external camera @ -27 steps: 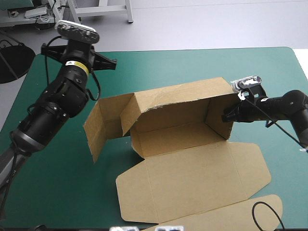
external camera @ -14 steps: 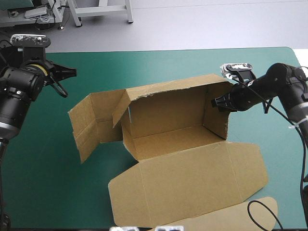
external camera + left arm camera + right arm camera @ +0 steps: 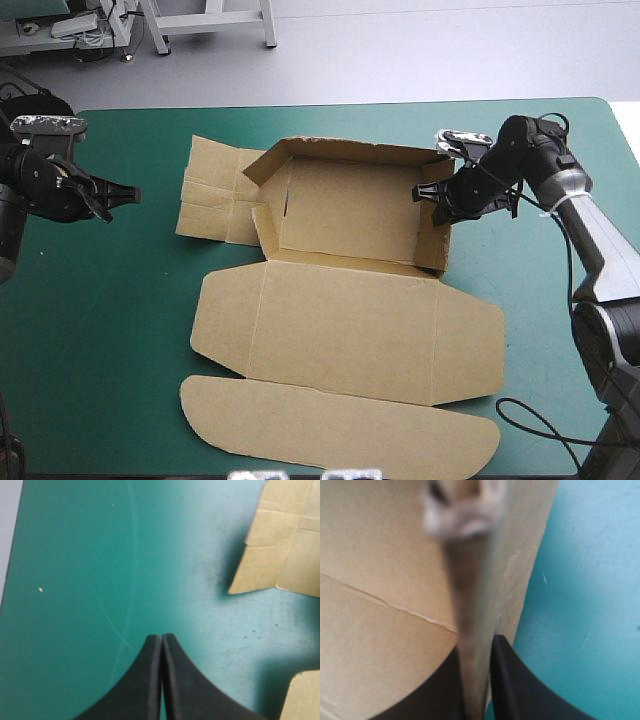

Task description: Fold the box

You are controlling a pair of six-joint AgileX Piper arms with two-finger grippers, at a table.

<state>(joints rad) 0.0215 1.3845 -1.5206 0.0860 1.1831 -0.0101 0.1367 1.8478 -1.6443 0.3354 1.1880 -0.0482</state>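
Settled lower than a moment before, the brown box [image 3: 340,330] now sits with its tray opening facing up rather than tipped toward the robot, and the left arm has drawn back toward the table's left edge.

Nearest the robot, the rounded tuck flap [image 3: 330,435] and the broad lid panel [image 3: 340,335] lie flat on the teal-green cover [image 3: 100,380]. This looks deliberate, keeping the lid out of the way while the walls are worked.

Beyond them stands the tray [image 3: 350,215], at the table's middle toward the far side. Its long axis runs roughly along the table's width, and the lid reaches back toward the near edge.

At the tray's right end, the right gripper [image 3: 425,193] pinches the right end wall [image 3: 438,235], the black fingers nearly closed with the board between them. The grip appears meant to hold that wall upright and steady the whole sheet.

Opposite, the left end flap [image 3: 215,205] lies flat, not yet raised.

Well apart from it, the left gripper [image 3: 161,637] hangs empty over bare cover, its fingers pressed together in a point aimed at that flap. It is probably placed to come in and lift the flap next.
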